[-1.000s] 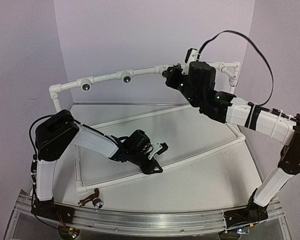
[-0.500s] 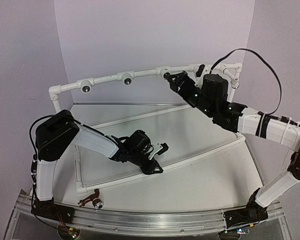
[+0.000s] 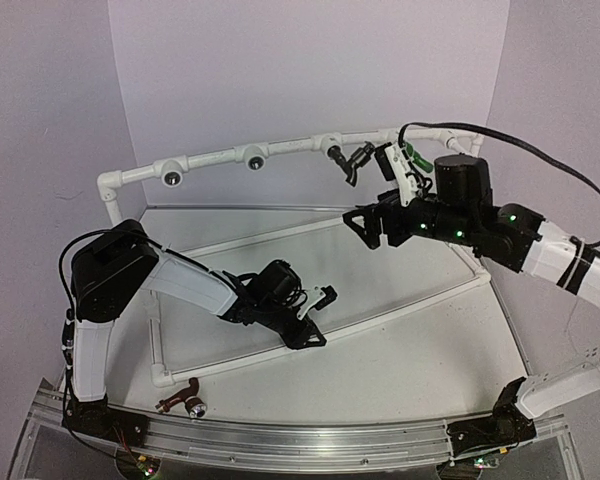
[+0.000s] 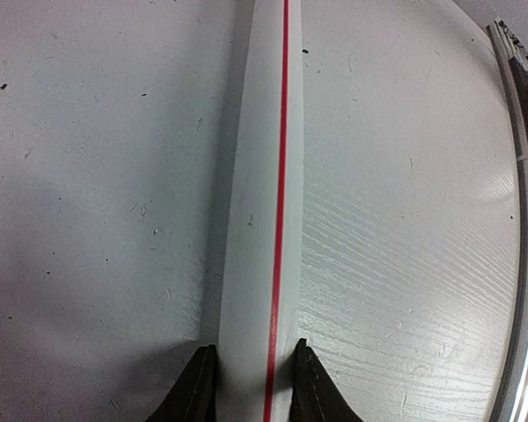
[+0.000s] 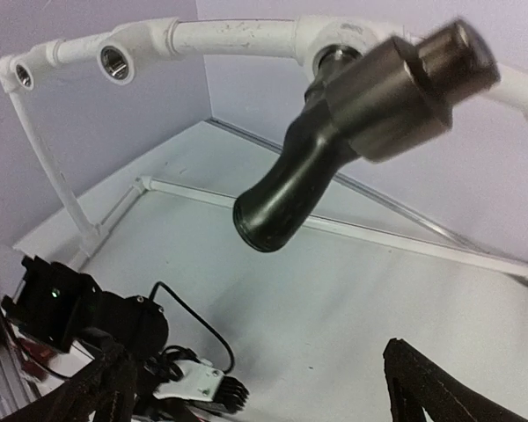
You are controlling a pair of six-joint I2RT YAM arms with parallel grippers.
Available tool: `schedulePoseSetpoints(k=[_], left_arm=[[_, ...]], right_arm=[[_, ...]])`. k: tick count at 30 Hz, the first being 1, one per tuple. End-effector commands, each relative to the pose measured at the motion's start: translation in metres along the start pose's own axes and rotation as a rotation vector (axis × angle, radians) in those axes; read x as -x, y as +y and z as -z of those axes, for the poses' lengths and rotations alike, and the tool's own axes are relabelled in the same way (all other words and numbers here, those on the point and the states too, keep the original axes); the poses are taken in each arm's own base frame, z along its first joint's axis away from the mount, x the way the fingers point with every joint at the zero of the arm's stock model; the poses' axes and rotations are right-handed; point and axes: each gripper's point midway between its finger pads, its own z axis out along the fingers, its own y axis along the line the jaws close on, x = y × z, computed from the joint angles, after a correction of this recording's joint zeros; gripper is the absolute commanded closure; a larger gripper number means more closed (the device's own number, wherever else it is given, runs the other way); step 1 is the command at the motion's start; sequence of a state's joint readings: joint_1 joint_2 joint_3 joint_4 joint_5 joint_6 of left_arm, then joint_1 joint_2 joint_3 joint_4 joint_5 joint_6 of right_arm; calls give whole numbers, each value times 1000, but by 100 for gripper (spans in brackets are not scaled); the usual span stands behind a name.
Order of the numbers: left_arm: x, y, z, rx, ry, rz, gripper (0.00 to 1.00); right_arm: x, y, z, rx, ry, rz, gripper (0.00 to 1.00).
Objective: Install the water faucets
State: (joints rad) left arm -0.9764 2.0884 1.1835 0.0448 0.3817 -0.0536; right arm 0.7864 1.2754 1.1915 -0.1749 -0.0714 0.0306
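Observation:
A black faucet (image 3: pixel 353 159) hangs from a tee socket of the white pipe frame (image 3: pixel 290 146), its spout pointing down; in the right wrist view the same black faucet (image 5: pixel 352 114) fills the upper middle. My right gripper (image 3: pixel 370 228) is open and empty, below and clear of it, with its fingertips (image 5: pixel 106 387) at the frame's bottom corners. A green faucet (image 3: pixel 414 158) shows on the rail further right. A reddish-brown faucet (image 3: pixel 183 398) lies at the table's near left edge. My left gripper (image 3: pixel 310 337) is shut on the frame's low front pipe (image 4: pixel 260 220), which carries a red line.
Two bare tee sockets (image 3: pixel 172 173) (image 3: pixel 253 153) sit on the left part of the back rail. The frame's low pipes (image 3: pixel 410 300) cross the white table. A metal rail (image 3: pixel 310 438) runs along the near edge. Purple walls close in behind.
My right gripper opened, let go of the black faucet and drew back down and away from the rail. The faucet stays in its socket. The left arm has not moved.

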Motion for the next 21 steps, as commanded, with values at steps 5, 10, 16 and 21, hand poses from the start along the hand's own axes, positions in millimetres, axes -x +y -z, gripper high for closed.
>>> schedulePoseSetpoints(k=[5, 10, 16, 21], left_arm=[[-161, 21, -10, 105, 480, 248, 93], [-161, 21, -11, 103, 480, 247, 93], [-162, 22, -12, 103, 485, 247, 93], [-162, 22, -13, 102, 485, 246, 93]], right_arm=[[74, -1, 50, -41, -22, 448, 2], [92, -10, 57, -125, -47, 728, 2], [89, -17, 42, -217, 10, 1104, 2], [93, -24, 22, -335, 51, 1312, 2]])
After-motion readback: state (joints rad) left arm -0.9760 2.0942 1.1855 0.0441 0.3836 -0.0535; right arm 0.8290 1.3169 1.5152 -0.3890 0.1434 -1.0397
